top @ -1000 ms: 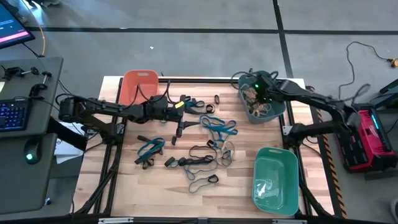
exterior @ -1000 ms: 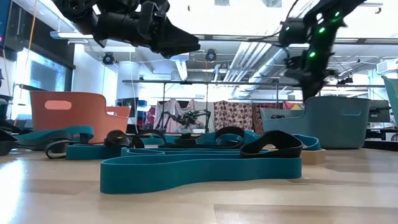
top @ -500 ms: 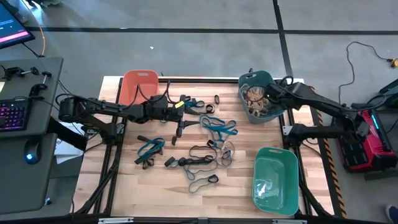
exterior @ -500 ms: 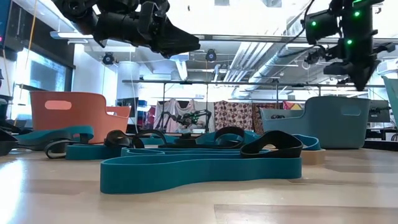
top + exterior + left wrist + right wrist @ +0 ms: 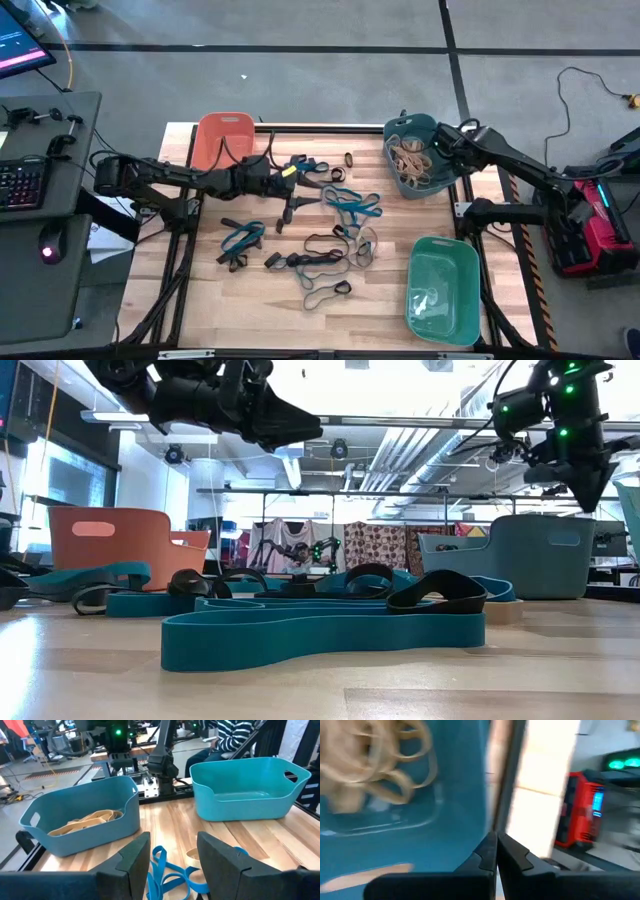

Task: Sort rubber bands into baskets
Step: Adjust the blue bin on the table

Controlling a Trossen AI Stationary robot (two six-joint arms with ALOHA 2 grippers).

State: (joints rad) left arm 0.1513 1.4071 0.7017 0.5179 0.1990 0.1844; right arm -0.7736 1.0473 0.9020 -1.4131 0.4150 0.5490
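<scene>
The rubber bands [image 5: 340,235] lie spread over the middle of the table [image 5: 200,310], blue and black ones mixed, and in the low view a long blue band [image 5: 320,635] is closest to the camera. A heap of tan bands [image 5: 408,155] is inside the dark teal basket [image 5: 402,185] at the far right corner. The green basket [image 5: 445,325] stands at the near right corner and the orange basket [image 5: 222,127] at the far left edge.

The right gripper [image 5: 443,135] is above the right rim of the teal basket; its fingers [image 5: 487,852] are pressed together and hold nothing. The left gripper [image 5: 300,172] hovers over the bands near the far middle of the table, its fingers [image 5: 132,857] apart with nothing between them
</scene>
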